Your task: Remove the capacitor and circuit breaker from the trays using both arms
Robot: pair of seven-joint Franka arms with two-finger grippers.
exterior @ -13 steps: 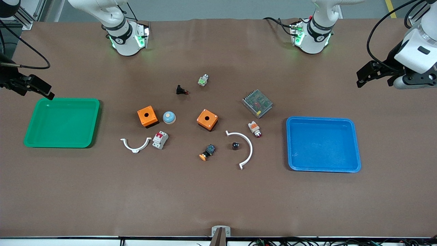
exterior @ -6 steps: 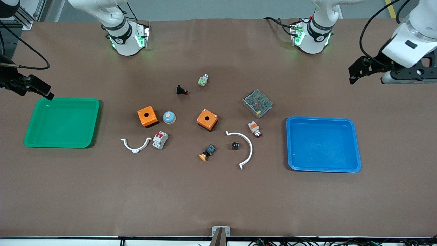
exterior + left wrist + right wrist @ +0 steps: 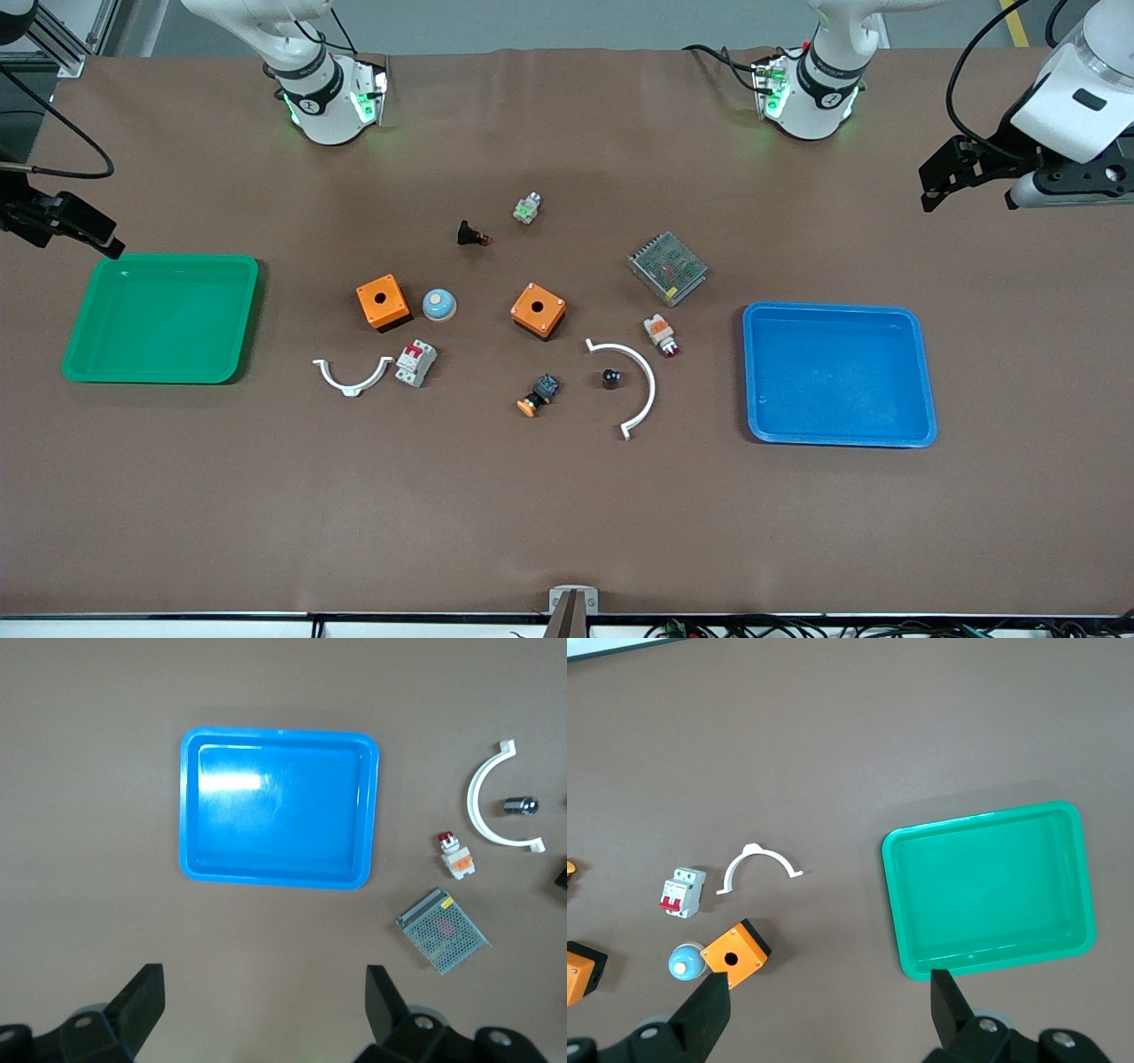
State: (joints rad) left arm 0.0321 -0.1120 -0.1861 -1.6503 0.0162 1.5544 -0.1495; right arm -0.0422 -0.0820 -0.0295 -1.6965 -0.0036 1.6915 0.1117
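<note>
The capacitor (image 3: pixel 611 378), a stubby black cylinder, lies on the table inside the curve of a white arc bracket (image 3: pixel 644 377). It also shows in the left wrist view (image 3: pixel 521 804). The breaker (image 3: pixel 415 363), white-grey with a red lever, lies beside a smaller white bracket (image 3: pixel 352 377). It also shows in the right wrist view (image 3: pixel 681 893). My left gripper (image 3: pixel 941 177) hangs open and empty over bare table at the left arm's end, high above the blue tray's (image 3: pixel 921 372) surroundings. My right gripper (image 3: pixel 96 237) hangs open and empty by the green tray's (image 3: pixel 159 260) corner.
Two orange boxes (image 3: pixel 383 301) (image 3: pixel 538 310), a blue-white dome (image 3: pixel 438 305), a black switch with an orange button (image 3: pixel 537 395), a white-and-orange lamp (image 3: pixel 660 333), a metal mesh power unit (image 3: pixel 668 268), a black red-tipped part (image 3: pixel 470 234) and a small green-lit part (image 3: pixel 526 209) lie mid-table.
The left gripper swung slightly toward the table's middle, then back toward the left arm's end. The right gripper drifted a little away from the green tray. The parts have not moved.
</note>
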